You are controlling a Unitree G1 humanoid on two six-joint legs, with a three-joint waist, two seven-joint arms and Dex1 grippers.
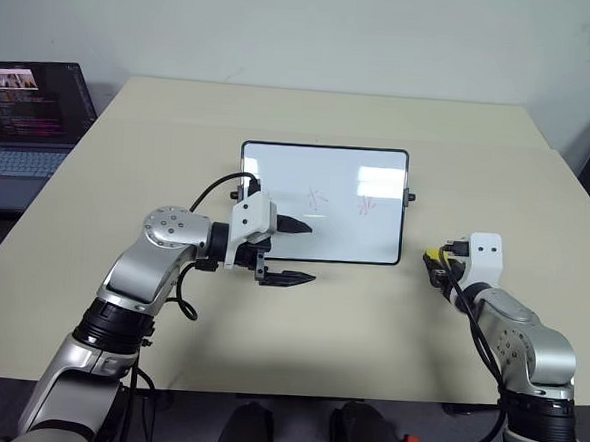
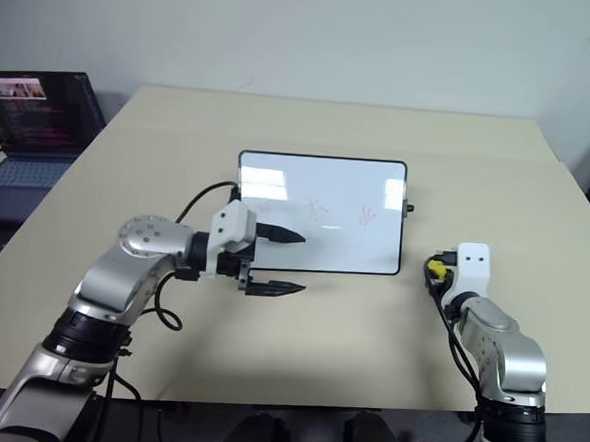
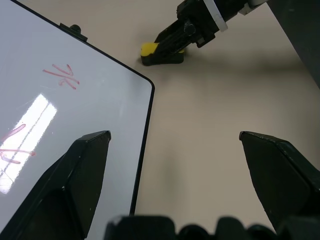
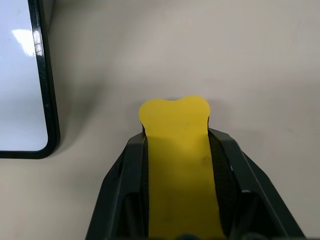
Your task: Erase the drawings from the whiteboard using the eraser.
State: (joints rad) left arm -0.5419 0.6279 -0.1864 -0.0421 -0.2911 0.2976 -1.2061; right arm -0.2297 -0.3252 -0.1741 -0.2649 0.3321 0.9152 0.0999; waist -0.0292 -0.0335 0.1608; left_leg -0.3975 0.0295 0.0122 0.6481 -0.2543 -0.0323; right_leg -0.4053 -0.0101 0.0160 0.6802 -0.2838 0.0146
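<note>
Yellow eraser [image 4: 176, 165] sits pinched between the two black fingers of the right gripper [image 4: 176, 150], low on the beige surface [image 1: 349, 325] just right of the whiteboard's near corner; the left gripper [image 1: 293, 251] hangs with fingers spread wide, one over the whiteboard [image 1: 328, 173], one off its near edge, gripping nothing; red drawings [image 1: 341, 201] mark the whiteboard's middle; farther left, a laptop [image 1: 25, 124] sits open.
</note>
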